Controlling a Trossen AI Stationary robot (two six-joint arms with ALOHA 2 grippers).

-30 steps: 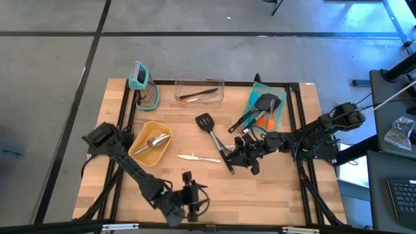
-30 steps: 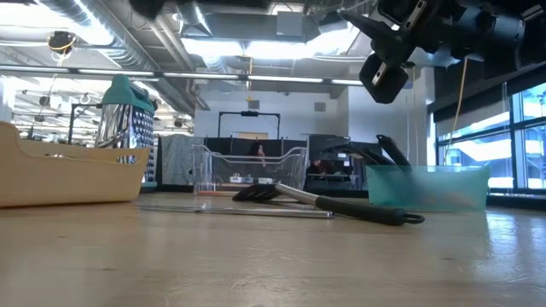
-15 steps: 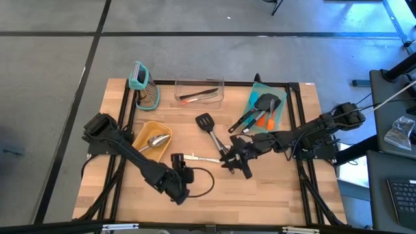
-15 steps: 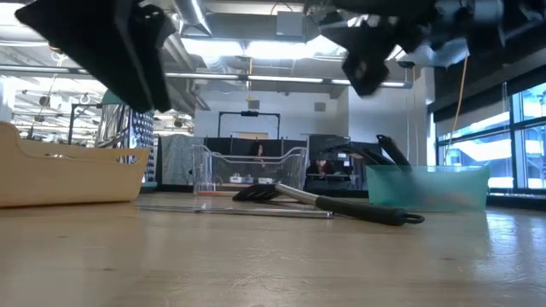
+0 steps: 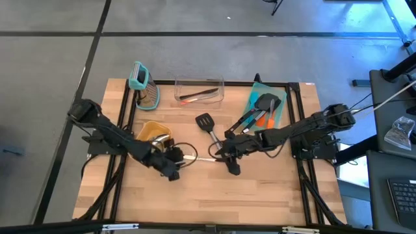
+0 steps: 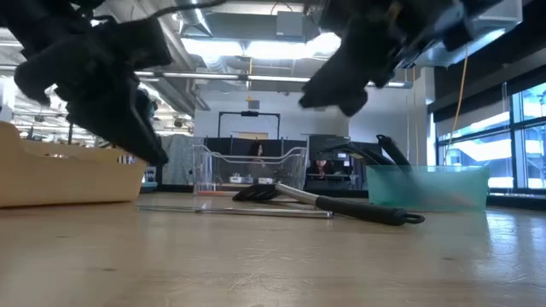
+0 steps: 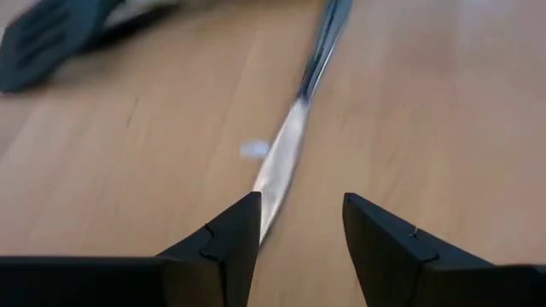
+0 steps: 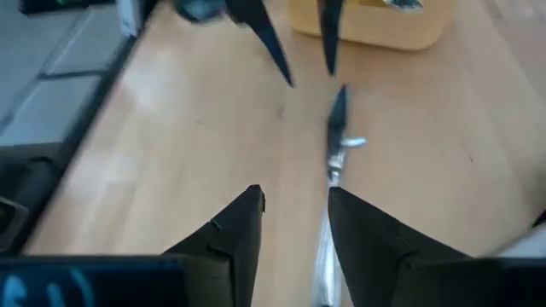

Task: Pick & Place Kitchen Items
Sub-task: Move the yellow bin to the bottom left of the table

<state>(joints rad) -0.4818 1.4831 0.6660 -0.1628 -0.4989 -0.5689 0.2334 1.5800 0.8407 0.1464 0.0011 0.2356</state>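
Observation:
A silver table knife [image 5: 198, 158] lies flat on the wooden table between my two grippers. My left gripper [image 5: 179, 158] points at its blade end from the table's left and is partly open; in the left wrist view the blade [image 7: 286, 153] runs ahead of the partly open left gripper [image 7: 299, 213]. My right gripper [image 5: 218, 153] is partly open at the knife's other end, and the knife [image 8: 335, 141] shows ahead of the right gripper [image 8: 294, 205] in its wrist view. A black slotted turner [image 5: 213, 133] lies beside them on the table. In the low view both arms hang above the tabletop.
A yellow bin [image 5: 146, 130] holding a silver scoop sits behind the left gripper. At the far edge stand a teal-handled grater [image 5: 142, 83], a clear box [image 5: 199, 92] with utensils, and a teal tray [image 5: 279, 110] with black and orange spatulas. The near half of the table is bare wood.
My left gripper has swung from the table's near edge toward the far side, up to the knife's blade end. My right gripper has moved toward the table's left, over the turner's handle, to the knife's other end. The knife and turner have stayed put.

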